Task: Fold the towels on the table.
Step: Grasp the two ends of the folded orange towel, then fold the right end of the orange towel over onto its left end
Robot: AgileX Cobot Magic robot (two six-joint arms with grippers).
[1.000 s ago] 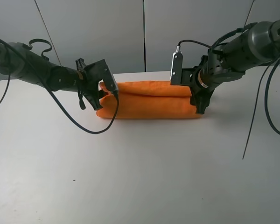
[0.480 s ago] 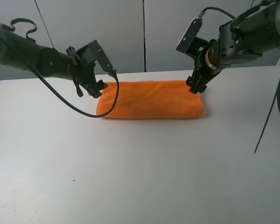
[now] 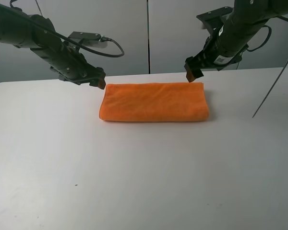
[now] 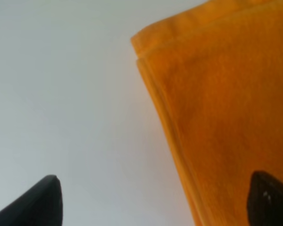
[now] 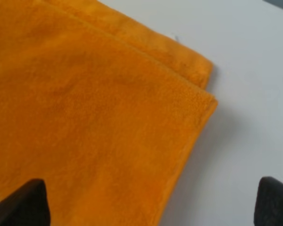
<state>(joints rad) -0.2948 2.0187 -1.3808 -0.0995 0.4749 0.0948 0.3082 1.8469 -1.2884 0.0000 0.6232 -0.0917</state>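
The orange towel lies on the white desk, towards its far side and about midway across, folded into a long band with its long edges running side to side. The left hand hovers just off the towel's far-left corner and the right hand just above its far-right corner. Both are spread wide and hold nothing; each wrist view shows 2 dark fingertips well apart with cloth and bare desk between them.

To my eye this is light, limp terry: soft, not slippery, nothing to break. At the corners at least 2 layers sit slightly offset, so a shallow pinch could lift only the top one. I'd take both corners of 1 short end, gripping through every layer, then carry that end across.
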